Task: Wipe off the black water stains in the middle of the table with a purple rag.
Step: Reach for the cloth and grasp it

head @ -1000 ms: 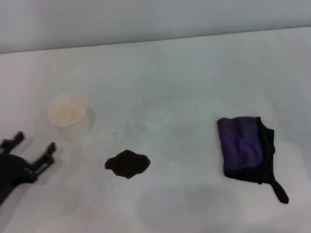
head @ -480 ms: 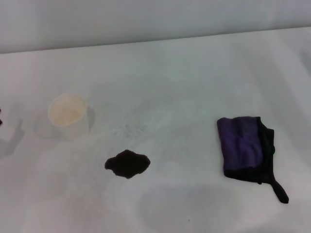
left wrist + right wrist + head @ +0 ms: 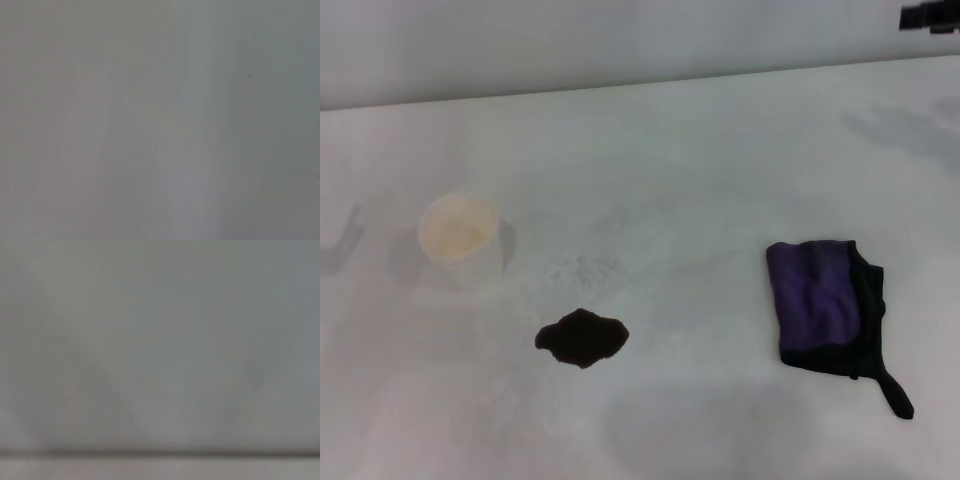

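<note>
White and faintly smudged, the table (image 3: 700,150) fills nearly all of the head view, with a pale wall behind its far edge. Near the middle, toward our side, we see the black water stains (image 3: 582,337): one small dark blob, roughly oval with lobed edges, glossy against the white. Well apart from it, off to the robot's right, lies the purple rag (image 3: 828,305), a soft folded cloth, purple on its left part and black along its right edge, with a thin black strip trailing toward the near edge of the table (it looks a little like a tail). The rag lies flat and touches nothing else. On the robot's left, beyond the stain and apart from it, stands a white paper cup (image 3: 460,238), upright and open at the top.

Of the arms we see very little. A small dark piece of the right gripper (image 3: 928,15) shows at the far right corner of the head view, high above the table and well away from the rag; whether it is parted or closed we cannot tell. Its shadow falls on the tabletop below it. The left gripper appears in no view, and both wrist views show only plain grey surface.
</note>
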Motion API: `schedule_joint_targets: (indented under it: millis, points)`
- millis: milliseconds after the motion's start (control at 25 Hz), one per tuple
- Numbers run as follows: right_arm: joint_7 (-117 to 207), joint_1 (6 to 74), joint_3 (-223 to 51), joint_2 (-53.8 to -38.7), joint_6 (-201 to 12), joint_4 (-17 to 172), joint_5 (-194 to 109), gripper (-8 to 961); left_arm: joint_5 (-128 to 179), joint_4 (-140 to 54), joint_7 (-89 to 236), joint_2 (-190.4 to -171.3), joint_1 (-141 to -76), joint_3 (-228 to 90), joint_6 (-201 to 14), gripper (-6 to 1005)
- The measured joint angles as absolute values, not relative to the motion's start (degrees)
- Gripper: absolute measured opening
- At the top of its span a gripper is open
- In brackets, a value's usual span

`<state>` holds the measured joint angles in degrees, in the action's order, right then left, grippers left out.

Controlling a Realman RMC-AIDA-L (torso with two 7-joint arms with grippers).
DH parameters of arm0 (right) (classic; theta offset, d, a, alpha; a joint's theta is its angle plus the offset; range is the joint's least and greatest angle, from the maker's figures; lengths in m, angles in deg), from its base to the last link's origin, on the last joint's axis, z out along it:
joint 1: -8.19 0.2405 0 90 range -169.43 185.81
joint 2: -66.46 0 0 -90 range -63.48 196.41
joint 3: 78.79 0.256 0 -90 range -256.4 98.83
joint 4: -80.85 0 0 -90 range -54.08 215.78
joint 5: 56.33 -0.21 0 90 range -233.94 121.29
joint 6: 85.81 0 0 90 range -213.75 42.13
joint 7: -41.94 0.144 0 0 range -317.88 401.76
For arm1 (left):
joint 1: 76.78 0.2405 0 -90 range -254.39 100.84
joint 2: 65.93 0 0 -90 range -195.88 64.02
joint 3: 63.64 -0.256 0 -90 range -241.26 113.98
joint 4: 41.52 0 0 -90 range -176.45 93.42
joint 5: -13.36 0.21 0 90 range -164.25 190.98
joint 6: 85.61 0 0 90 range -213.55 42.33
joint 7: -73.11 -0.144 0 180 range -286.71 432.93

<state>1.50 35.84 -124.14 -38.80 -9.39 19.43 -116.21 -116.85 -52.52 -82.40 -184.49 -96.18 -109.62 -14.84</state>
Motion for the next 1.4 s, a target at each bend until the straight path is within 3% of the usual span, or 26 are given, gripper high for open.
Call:
schedule_joint_targets:
  millis: [120, 200, 360, 440, 640, 1400]
  points:
    - [8.23, 40.77, -124.86, -40.45, -1.73, 12.32, -102.18, 600, -117.43, -53.88, -82.76, -184.39, -96.32, -109.61, -14.88, 892]
    - [11.23, 43.58, -126.58, -42.43, 2.37, 7.88, -92.51, 600, -117.79, -54.87, -83.10, -184.39, -96.25, -109.58, -15.02, 892]
    - [15.35, 47.41, -133.14, -48.21, 6.98, 1.11, -73.48, 600, -118.01, -56.09, -83.17, -184.23, -96.36, -109.11, -15.24, 892]
    - [19.60, 47.61, -140.18, -49.30, 7.31, 0.26, -67.96, 600, -118.03, -56.84, -83.20, -184.22, -96.48, -108.85, -15.47, 892]
    - [29.11, 46.77, -153.47, -49.26, 6.23, 1.53, -68.29, 600, -118.12, -57.69, -83.20, -184.22, -96.82, -108.81, -15.78, 893]
    - [43.16, 43.73, -164.42, -49.34, 1.34, 14.31, -83.51, 600, -118.09, -59.01, -83.75, -184.22, -98.24, -105.91, -18.37, 892]
